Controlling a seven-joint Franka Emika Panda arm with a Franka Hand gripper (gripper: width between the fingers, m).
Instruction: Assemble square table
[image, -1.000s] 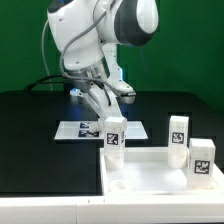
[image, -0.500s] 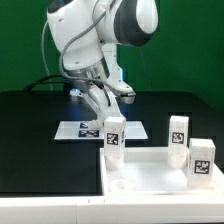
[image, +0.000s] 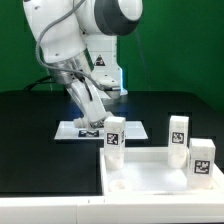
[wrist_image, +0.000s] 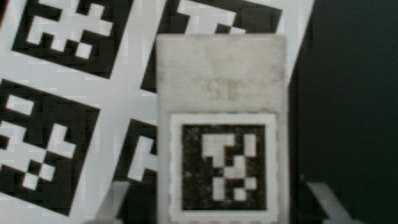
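The white square slab (image: 150, 178) lies at the front right of the exterior view. Three tagged legs stand on it: one at its far-left corner (image: 114, 132), one at the back (image: 179, 130), one on the right (image: 201, 160). My gripper (image: 92, 121) is low over the marker board (image: 68, 131), to the exterior view's left of the corner leg. In the wrist view a fourth tagged leg (wrist_image: 221, 110) rests on the marker board (wrist_image: 71, 100) between my fingers (wrist_image: 121, 198). My gripper (wrist_image: 222, 203) is closed on it. In the exterior view this leg shows as a white block at the gripper's fingertips.
The table top is black (image: 30, 150). The slab's raised white edge (image: 105, 195) runs along the front. A green wall stands behind the arm.
The arm has swung to the exterior view's left. The gripper has moved from beside the corner leg's top to over the marker board. The slab and three legs have not moved.
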